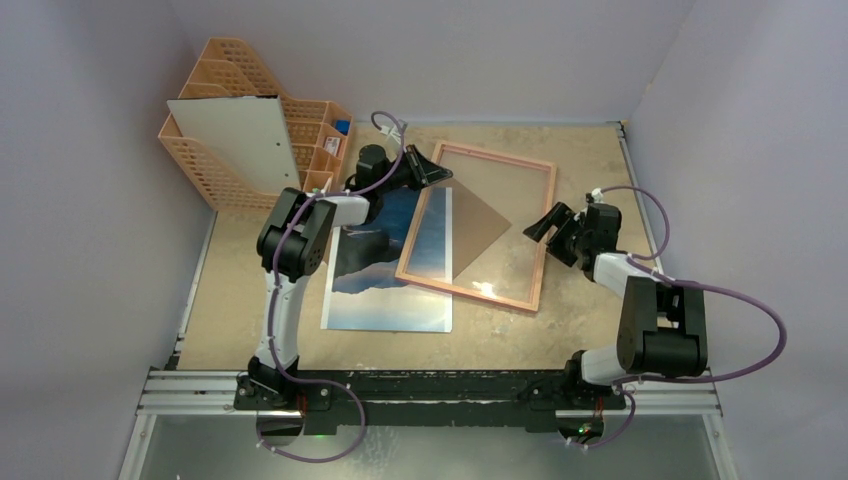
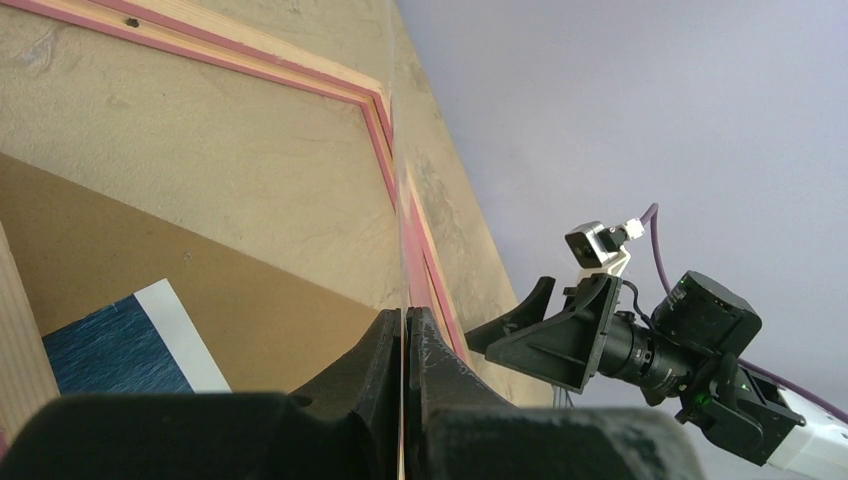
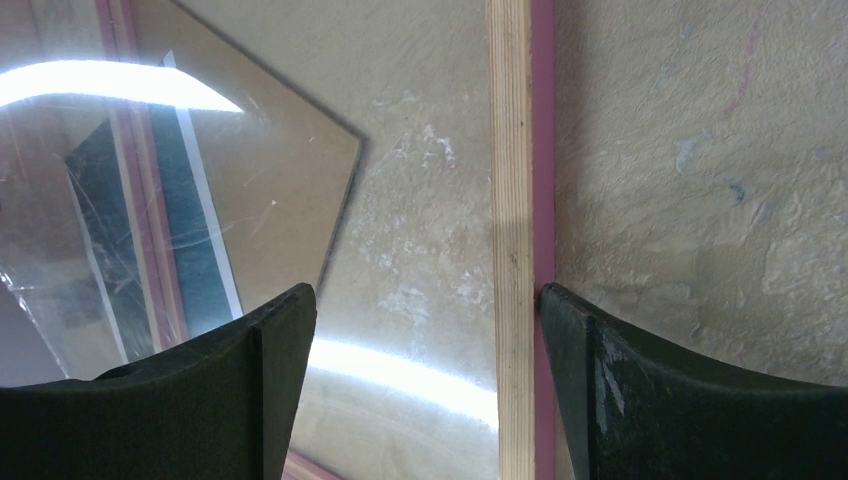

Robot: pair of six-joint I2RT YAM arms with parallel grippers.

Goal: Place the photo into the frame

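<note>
Looking down at the table, the frame lies flat in the middle. The photo sits at its 8 o'clock, face up, one edge tucked under the left rail. A brown board and a clear sheet clutter the opening. The left gripper is pinched tight on that sheet's edge at 11 o'clock. The right gripper is spread wide across the 3 o'clock rail, holding nothing. An orange mesh rack stands way off at 10.
</note>
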